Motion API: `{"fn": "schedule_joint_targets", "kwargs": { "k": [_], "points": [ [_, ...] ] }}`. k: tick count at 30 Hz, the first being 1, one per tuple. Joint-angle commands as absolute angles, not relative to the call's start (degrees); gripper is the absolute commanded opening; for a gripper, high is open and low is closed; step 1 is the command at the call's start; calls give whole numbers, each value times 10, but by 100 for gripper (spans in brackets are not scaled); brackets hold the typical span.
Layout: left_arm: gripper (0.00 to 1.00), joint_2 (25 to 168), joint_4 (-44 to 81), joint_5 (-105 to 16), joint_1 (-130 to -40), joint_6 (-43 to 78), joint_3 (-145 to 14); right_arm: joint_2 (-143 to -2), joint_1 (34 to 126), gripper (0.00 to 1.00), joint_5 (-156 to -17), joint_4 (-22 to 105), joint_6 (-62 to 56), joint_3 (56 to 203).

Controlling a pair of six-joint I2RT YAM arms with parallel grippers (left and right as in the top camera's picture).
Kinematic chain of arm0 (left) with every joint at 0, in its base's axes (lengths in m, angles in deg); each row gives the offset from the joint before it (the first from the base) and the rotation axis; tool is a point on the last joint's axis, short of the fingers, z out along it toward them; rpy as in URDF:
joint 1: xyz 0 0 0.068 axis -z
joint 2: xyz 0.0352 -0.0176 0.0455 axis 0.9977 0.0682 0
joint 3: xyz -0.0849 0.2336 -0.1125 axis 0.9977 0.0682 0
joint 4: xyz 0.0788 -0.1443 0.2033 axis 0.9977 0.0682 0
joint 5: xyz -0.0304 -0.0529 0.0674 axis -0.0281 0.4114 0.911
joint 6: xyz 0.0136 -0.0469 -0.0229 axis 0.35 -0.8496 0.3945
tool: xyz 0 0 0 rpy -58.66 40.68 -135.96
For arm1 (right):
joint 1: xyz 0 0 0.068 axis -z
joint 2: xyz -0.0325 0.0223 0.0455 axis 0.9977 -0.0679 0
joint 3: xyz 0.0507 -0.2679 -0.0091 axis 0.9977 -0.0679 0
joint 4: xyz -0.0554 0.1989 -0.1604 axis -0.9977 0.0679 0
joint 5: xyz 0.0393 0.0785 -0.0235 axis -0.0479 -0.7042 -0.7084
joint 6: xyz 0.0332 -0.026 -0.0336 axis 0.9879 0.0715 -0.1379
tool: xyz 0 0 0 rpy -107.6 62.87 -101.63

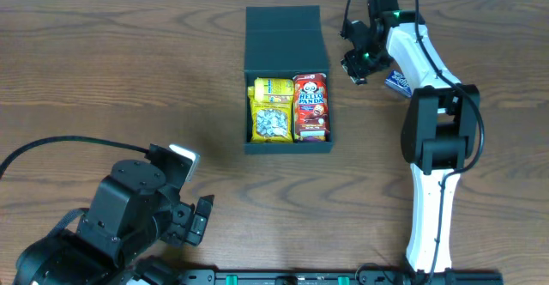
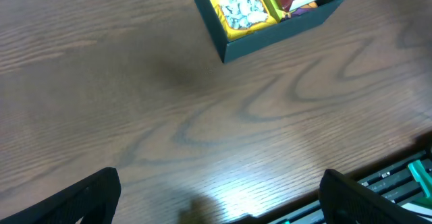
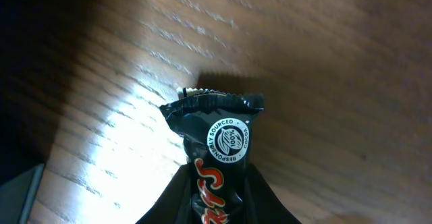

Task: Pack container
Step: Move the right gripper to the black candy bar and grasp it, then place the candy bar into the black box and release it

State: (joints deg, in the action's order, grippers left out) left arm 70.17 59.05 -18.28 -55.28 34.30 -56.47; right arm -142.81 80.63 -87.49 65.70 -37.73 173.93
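Right pincer (image 1: 354, 64) pinches a dark chocolate bar (image 3: 219, 133) by one end, just right of the open container (image 1: 287, 147), probably to add it beside the yellow packet (image 1: 272, 109). Left pincer (image 2: 223, 197) gapes wide, empty, out of the way.

You're looking at a dark teal container (image 1: 287, 40), brown wood-grain table (image 1: 103, 79) — yellow packet (image 1: 271, 109), red box (image 1: 310, 105), black wrapper (image 3: 216, 163) lettered red.

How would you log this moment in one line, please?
right gripper: shut on black candy bar, beside container | left gripper: open, over table | container: lid open, yellow packet and red box inside
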Motion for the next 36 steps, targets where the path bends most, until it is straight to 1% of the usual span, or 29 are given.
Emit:
{"fn": "schedule_joint_targets", "kwargs": {
  "k": [1, 6, 9, 14, 16, 20, 26, 33, 34, 35, 36],
  "points": [
    [95, 702, 592, -185, -554, 339, -567, -1378, 797, 6, -865, 663, -359, 1737],
    [95, 702, 592, -185, -554, 339, -567, -1309, 776, 6, -867, 682, -351, 1737],
    [95, 702, 592, -185, -554, 339, -567, -1267, 759, 6, -867, 698, -309, 1737],
    [95, 702, 592, -185, -554, 339, -567, -1205, 720, 6, -867, 749, -156, 1737],
    [95, 702, 592, -185, -554, 339, -567, -1197, 701, 6, -867, 776, -74, 1737],
    [95, 702, 592, -185, -554, 339, -567, -1201, 660, 5, -866, 816, 42, 1731],
    [95, 702, 592, -185, -554, 339, -567, -1202, 584, 5, -832, 778, 121, 1664],
    [95, 702, 592, -185, -554, 339, -567, -1202, 537, 5, -799, 743, 169, 1598],
    [95, 702, 592, -185, -554, 339, -567, -1202, 534, 5, -791, 743, 179, 1593],
    [95, 702, 592, -185, -554, 339, -567, -1202, 532, 11, -787, 738, 181, 1586],
    [95, 702, 592, -185, -554, 339, -567, -1202, 531, 21, -788, 734, 181, 1583]
  ]
}}
